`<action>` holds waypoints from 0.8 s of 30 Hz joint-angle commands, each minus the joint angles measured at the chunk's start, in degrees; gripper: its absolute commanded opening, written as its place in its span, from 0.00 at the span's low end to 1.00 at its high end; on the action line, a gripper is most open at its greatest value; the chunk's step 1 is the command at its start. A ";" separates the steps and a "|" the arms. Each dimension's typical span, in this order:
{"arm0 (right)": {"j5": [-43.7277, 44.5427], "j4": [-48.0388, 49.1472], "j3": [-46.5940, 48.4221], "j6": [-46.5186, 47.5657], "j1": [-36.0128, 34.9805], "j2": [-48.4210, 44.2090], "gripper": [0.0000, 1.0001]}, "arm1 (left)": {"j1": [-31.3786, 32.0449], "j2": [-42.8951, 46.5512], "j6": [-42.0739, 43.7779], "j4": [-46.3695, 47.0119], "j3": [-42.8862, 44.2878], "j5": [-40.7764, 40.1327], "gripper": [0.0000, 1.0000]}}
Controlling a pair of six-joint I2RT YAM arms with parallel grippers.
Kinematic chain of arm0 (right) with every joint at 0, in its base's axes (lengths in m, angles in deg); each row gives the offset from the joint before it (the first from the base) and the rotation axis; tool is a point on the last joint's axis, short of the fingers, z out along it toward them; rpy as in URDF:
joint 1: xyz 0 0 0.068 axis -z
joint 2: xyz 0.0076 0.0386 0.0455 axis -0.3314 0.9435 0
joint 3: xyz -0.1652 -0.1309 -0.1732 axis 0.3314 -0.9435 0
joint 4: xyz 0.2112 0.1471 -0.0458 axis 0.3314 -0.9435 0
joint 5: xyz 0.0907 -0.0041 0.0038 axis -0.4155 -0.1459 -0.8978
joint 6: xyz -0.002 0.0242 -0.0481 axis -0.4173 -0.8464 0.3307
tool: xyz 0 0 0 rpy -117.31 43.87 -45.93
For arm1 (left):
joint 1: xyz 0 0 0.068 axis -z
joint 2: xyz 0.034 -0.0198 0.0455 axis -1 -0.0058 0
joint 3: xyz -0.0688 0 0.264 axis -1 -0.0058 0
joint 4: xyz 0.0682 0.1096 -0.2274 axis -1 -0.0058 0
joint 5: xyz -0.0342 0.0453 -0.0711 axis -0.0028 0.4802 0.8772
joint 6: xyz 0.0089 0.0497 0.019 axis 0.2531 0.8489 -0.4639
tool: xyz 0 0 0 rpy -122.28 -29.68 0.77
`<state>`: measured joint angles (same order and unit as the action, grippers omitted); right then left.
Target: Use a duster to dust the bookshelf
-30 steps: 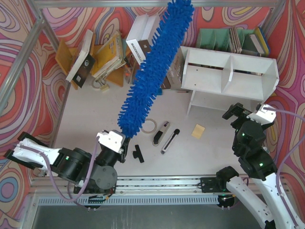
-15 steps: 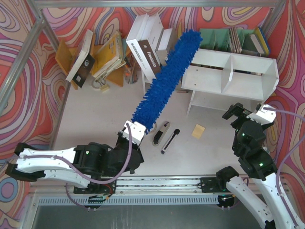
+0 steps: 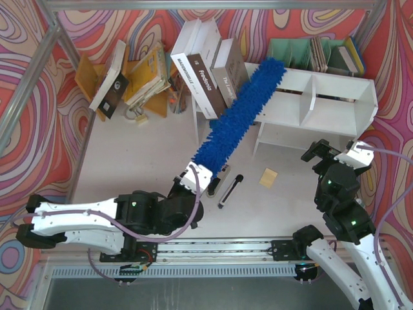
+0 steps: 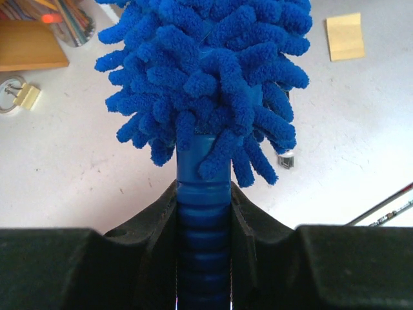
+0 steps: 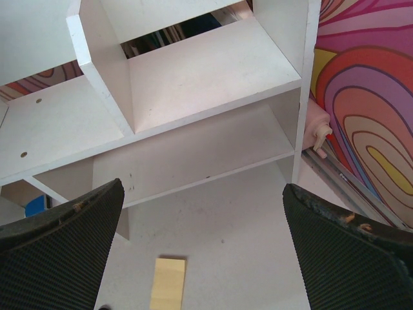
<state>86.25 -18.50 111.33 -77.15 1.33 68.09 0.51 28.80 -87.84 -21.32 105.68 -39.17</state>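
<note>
Duster [image 3: 240,115] slants from the left gripper [image 3: 195,179], near the middle of the scene, away to the far right. Its fluffy tip lies over the left end of the bookshelf [image 3: 335,97]; whether it touches the board cannot be told. The left jaws are closed tight on the ribbed blue handle. The bookshelf stands at the far right. The right gripper [image 3: 335,155] hovers just near of it, jaws spread wide and empty, facing the open compartments. A yellow note [image 3: 268,177] lies near the bookshelf's left end.
</note>
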 commanded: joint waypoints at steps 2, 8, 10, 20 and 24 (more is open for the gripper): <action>-0.01 1.43 0.12 0.61 0.05 0.04 0.99 | 0.12 -1.54 7.60 8.82 3.55 6.86 0.00; -0.04 0.71 0.46 -0.47 0.02 -1.00 0.99 | 0.36 -7.31 18.35 16.63 9.18 9.39 0.00; -0.76 0.19 1.04 -0.96 0.00 -1.28 0.99 | 0.27 -10.27 20.52 16.56 12.27 9.00 0.00; -7.90 -5.82 10.32 -4.84 0.00 0.15 0.99 | -5.69 -20.29 23.01 16.83 22.70 14.82 0.00; -13.89 -6.94 13.53 -5.62 0.05 0.23 0.98 | -8.73 -21.77 23.96 17.46 24.08 17.79 0.00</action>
<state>78.71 -23.02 121.88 -81.06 1.33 68.09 -5.83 7.31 -65.68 -7.88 127.38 -24.05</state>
